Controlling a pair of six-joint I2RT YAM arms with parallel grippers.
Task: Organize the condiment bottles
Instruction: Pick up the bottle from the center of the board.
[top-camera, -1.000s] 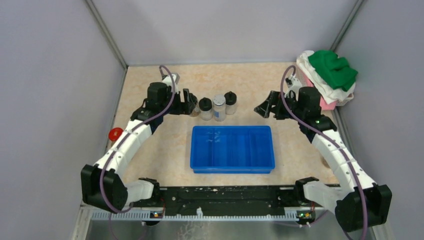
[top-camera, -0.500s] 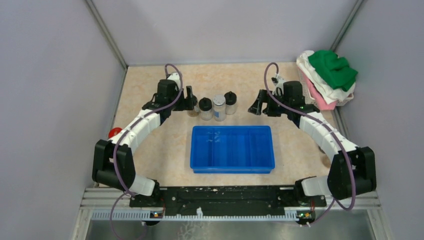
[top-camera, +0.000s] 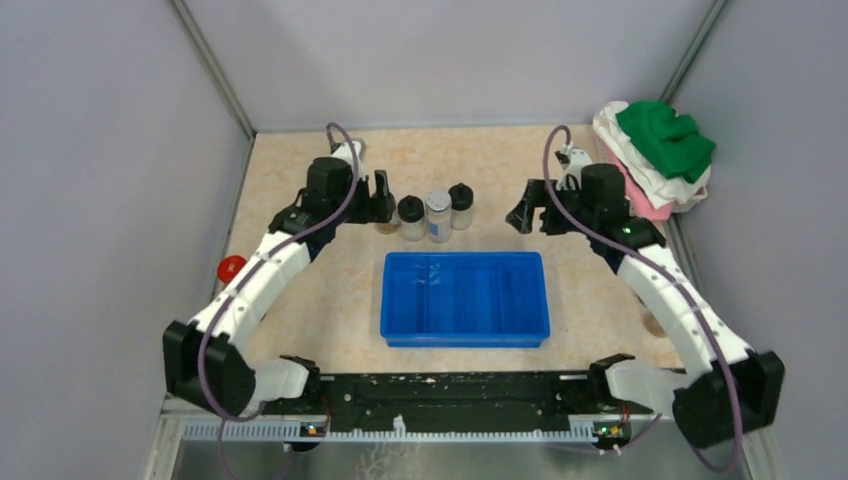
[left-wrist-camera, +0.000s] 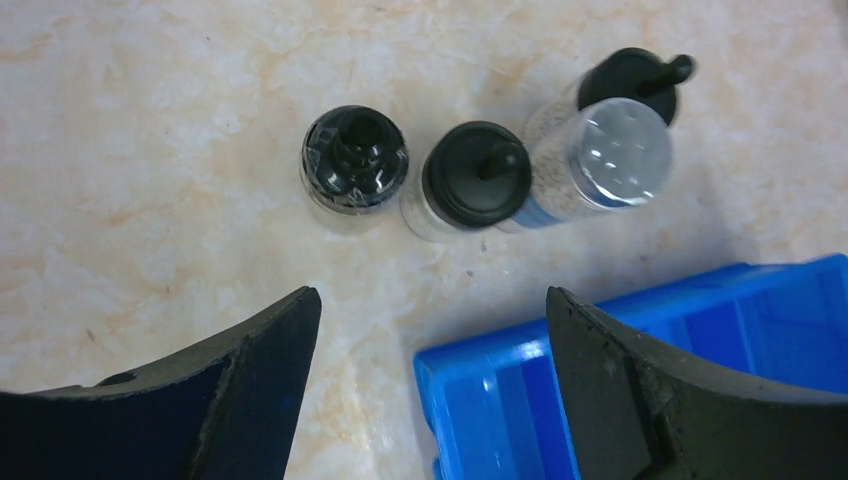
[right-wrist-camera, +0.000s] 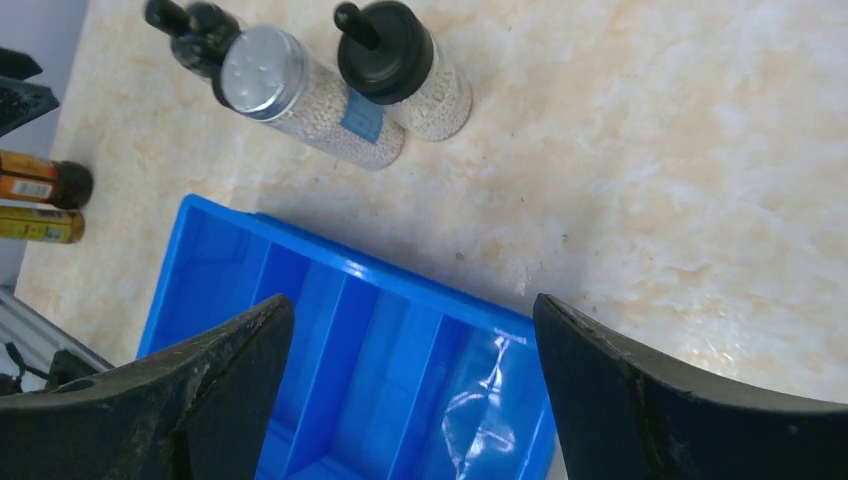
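left claw (left-wrist-camera: 430, 300) and right claw (right-wrist-camera: 412, 305) gape wide, empty. left wrist view shows four condiment bottles (left-wrist-camera: 475, 185) in a row just far of the blue tray (left-wrist-camera: 720, 340); right wrist view, three. beige surface (left-wrist-camera: 150, 150), grey walls (top-camera: 100, 150).

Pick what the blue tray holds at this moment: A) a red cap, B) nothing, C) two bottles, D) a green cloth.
B: every compartment of the blue tray is bare; the condiment bottles stand in a row on the table beyond its far edge.
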